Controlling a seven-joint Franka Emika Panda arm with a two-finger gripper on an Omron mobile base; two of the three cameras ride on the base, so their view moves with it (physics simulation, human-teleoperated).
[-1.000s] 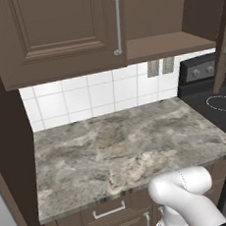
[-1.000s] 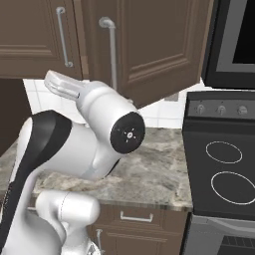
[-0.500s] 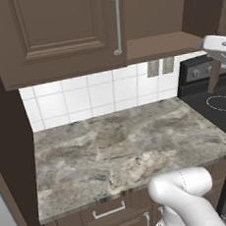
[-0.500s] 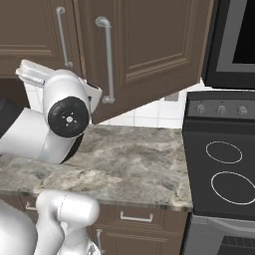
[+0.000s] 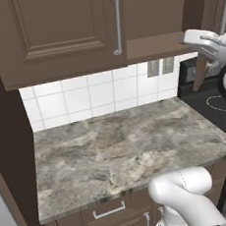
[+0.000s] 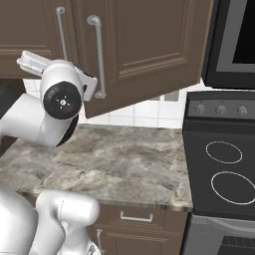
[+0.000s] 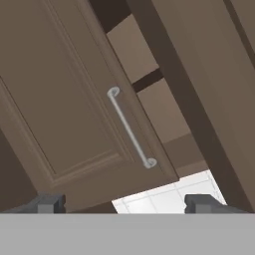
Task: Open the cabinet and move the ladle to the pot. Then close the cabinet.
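The cabinet (image 5: 52, 32) hangs above the counter. Its left door is shut, with a silver bar handle (image 5: 117, 23). The right door (image 6: 149, 50) stands swung out toward the base, its handle (image 6: 97, 57) on the near edge. In the hand view my gripper (image 7: 127, 204) is open and holds nothing. It looks up at a door handle (image 7: 132, 128) and the dark open inside (image 7: 144, 55) beside it. My hand (image 5: 204, 43) is raised at the right, near the open door's edge. The ladle and the pot are out of view.
A grey marble counter (image 5: 123, 143) runs below the cabinet, backed by white tiles (image 5: 88, 97). A black stove (image 6: 224, 164) with ring burners stands to its right, a dark microwave (image 6: 234, 40) above it. Lower drawers (image 5: 108, 212) sit under the counter.
The arm has swung: the hand has come in from the right edge of the left base view, and the elbow has shifted left in the right base view. The right door has swung further open.
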